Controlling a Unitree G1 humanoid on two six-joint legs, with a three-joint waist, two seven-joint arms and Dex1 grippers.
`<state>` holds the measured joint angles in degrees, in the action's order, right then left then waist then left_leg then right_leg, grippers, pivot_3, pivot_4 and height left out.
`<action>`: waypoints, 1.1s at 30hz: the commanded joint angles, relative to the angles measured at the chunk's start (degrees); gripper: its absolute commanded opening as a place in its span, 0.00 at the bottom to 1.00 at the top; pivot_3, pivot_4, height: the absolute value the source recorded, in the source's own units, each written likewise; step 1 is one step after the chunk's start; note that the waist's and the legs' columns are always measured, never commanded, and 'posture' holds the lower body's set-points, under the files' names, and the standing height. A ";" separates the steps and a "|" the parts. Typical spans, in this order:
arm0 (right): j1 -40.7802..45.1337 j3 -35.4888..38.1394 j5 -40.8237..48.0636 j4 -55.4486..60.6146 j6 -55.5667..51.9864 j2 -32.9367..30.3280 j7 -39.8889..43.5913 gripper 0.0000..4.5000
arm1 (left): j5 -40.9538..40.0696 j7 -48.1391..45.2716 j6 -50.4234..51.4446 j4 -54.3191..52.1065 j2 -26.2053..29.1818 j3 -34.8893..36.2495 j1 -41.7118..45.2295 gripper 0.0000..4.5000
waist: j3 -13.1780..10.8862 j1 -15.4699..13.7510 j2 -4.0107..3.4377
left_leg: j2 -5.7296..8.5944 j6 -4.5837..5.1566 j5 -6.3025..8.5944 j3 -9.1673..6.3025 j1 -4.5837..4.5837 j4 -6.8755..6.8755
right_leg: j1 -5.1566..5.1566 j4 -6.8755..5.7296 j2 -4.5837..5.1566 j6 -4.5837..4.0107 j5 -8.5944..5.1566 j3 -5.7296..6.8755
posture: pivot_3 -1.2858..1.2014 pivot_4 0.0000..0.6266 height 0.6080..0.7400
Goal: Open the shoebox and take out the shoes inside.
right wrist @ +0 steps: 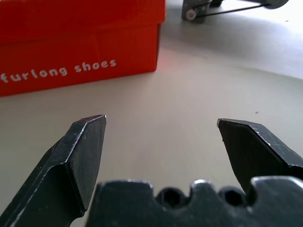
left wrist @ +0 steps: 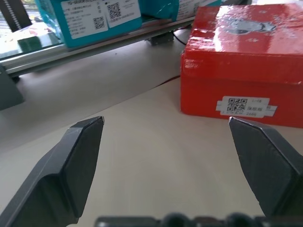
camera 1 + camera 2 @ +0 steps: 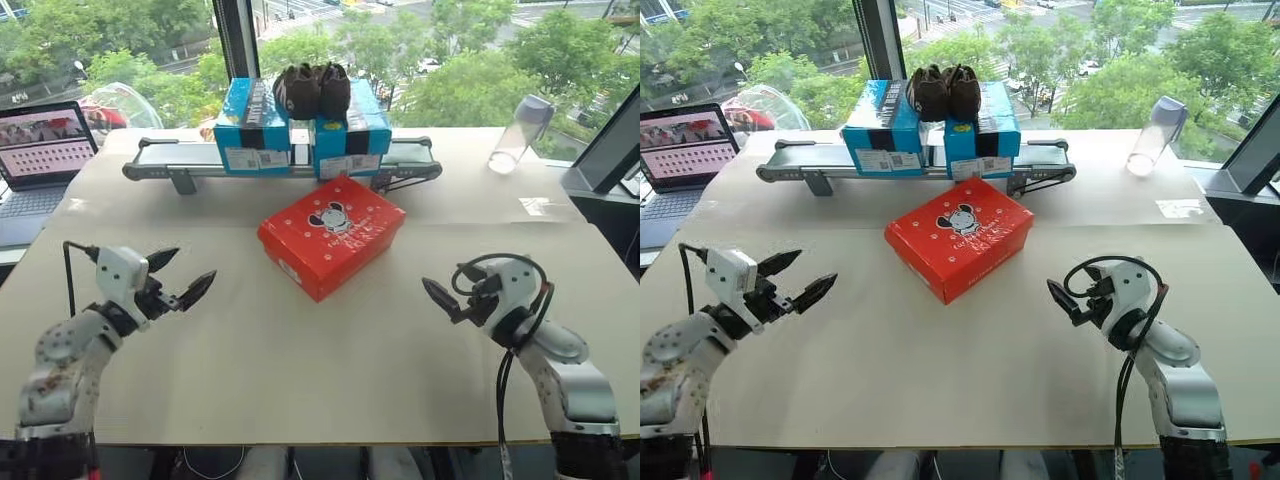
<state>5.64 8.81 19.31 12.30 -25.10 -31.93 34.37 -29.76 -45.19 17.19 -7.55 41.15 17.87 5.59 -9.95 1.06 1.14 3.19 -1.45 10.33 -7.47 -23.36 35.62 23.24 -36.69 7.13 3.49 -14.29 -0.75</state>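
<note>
From the head camera we see the shoebox [image 3: 332, 235] sitting closed at the middle of the table [image 3: 300, 380], lid down, turned at an angle. At twelve o'clock from it, on a conveyor [image 3: 160, 160], two blue boxes [image 3: 252, 125] carry dark brown shoes [image 3: 312, 88]. A laptop [image 3: 40, 150] sits at the far nine o'clock edge, a clear bottle [image 3: 520, 132] at two o'clock. Our left gripper [image 3: 180, 277] hovers at eight o'clock, fingers spread, holding nothing; our right gripper [image 3: 1064, 300] at four o'clock, also empty.

Left wrist: fingers [image 2: 71, 165] wide apart, the shoebox's labelled end ahead.

Right wrist: fingers [image 1: 80, 156] wide apart, the box's lettered side ahead
</note>
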 commanded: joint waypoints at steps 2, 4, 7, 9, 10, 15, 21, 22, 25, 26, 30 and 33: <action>3.00 -3.49 -0.30 3.94 -4.29 -2.69 1.72 1.00 | 0.14 -3.80 1.33 4.26 5.31 1.10 5.95 1.00 | -0.20 0.03 0.04 | -0.07 0.00 0.00 -0.01 0.00 0.04 | 0.02 -0.05 -0.08 -0.03 0.02 0.01 | 0.52 0.24 1.00; 4.61 -3.99 0.10 4.31 -6.05 -2.60 1.22 1.00 | 2.06 -4.32 -0.40 7.58 5.40 0.18 6.93 1.00 | -0.22 0.06 0.00 | -0.06 0.00 0.00 0.03 0.11 0.04 | -0.05 -0.06 -0.07 -0.03 0.03 -0.04 | 0.52 0.24 1.00; 6.98 -3.26 2.52 5.98 -9.07 -2.13 1.33 1.00 | 3.07 -5.72 -2.02 10.96 5.00 -0.77 8.36 1.00 | -0.25 0.03 0.02 | -0.08 0.00 0.00 0.07 0.12 0.04 | -0.03 -0.06 -0.07 -0.03 0.05 -0.08 | 0.52 0.24 1.00; 7.64 -2.02 3.73 6.76 -10.29 -2.47 1.83 0.94 | 1.70 -7.25 -1.71 11.74 4.40 -0.54 9.40 0.94 | -0.29 -0.10 0.09 | -0.07 0.00 0.00 0.05 0.05 0.04 | 0.03 -0.05 -0.07 -0.04 0.06 -0.06 | 0.52 0.24 1.00; 7.77 -1.50 4.23 6.91 -10.70 -2.62 1.90 0.88 | 0.93 -7.69 -1.43 11.95 4.07 -0.25 9.82 0.88 | -0.32 -0.14 0.14 | -0.07 0.00 0.00 0.04 0.03 0.04 | 0.03 -0.04 -0.07 -0.04 0.06 -0.05 | 0.52 0.24 1.00; 6.90 -0.47 4.52 7.45 -10.91 -4.06 1.94 0.54 | 1.14 -9.81 -1.77 14.33 4.22 -0.54 11.86 0.52 | -0.35 -0.41 0.19 | -0.01 -0.01 0.01 0.03 -0.05 0.05 | 0.03 0.06 -0.03 0.00 0.08 -0.05 | 0.52 0.24 1.00; 6.96 -4.08 -1.08 3.62 -10.79 -3.31 -2.79 0.05 | 10.01 -7.26 -9.06 28.47 3.03 -5.28 20.05 0.01 | -0.36 -0.27 0.21 | -0.05 -0.01 0.00 0.06 0.07 0.07 | 0.02 -0.09 -0.07 -0.01 0.09 -0.05 | 0.52 0.24 1.00; 7.54 -4.73 -2.12 2.61 -11.10 -2.59 -4.22 0.01 | 12.09 -5.65 -10.80 32.14 2.04 -6.52 22.58 0.00 | -0.36 -0.30 0.21 | -0.05 -0.02 -0.01 0.07 0.11 0.09 | -0.02 -0.12 -0.07 -0.02 0.10 -0.05 | 0.52 0.24 1.00; 9.87 -6.58 -5.30 -0.30 -11.01 -0.63 -7.68 0.01 | 16.10 -3.86 -17.07 41.96 -1.49 -9.17 29.17 0.00 | -0.36 -0.31 0.23 | -0.03 -0.03 -0.02 0.06 0.10 0.25 | -0.07 -0.15 -0.10 0.03 0.20 -0.05 | 0.52 0.24 1.00; 10.79 -6.98 -5.91 -1.07 -11.28 0.16 -8.59 0.01 | 17.80 -3.24 -19.37 45.40 -2.43 -10.23 31.07 0.00 | -0.36 -0.30 0.23 | -0.02 -0.04 -0.03 0.06 0.08 0.27 | -0.06 -0.14 -0.10 0.06 0.23 -0.05 | 0.52 0.24 1.00; 14.38 -7.73 -7.18 -3.93 -12.21 4.58 -12.33 0.01 | 23.47 3.59 -26.76 62.64 -7.82 -12.86 41.28 0.00 | -0.40 -0.29 0.31 | 0.03 -0.05 -0.05 0.07 0.04 0.30 | -0.04 -0.13 -0.10 0.08 0.26 -0.07 | 0.52 0.24 1.00; 15.70 -8.83 -8.36 -4.57 -12.28 5.90 -12.96 0.01 | 25.60 6.11 -30.86 70.89 -10.38 -13.51 46.37 0.00 | -0.45 -0.12 0.43 | 0.05 -0.05 -0.05 0.06 0.00 0.30 | -0.01 -0.14 -0.10 0.10 0.27 -0.06 | 0.52 0.24 1.00</action>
<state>20.17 -0.10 11.86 7.23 -37.25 -26.06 22.21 -5.49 -40.89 -10.23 60.38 30.56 4.14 49.58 -10.41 0.94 1.56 3.24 -1.51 10.28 -7.41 -23.38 35.92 23.24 -36.81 7.03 3.59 -14.01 -0.82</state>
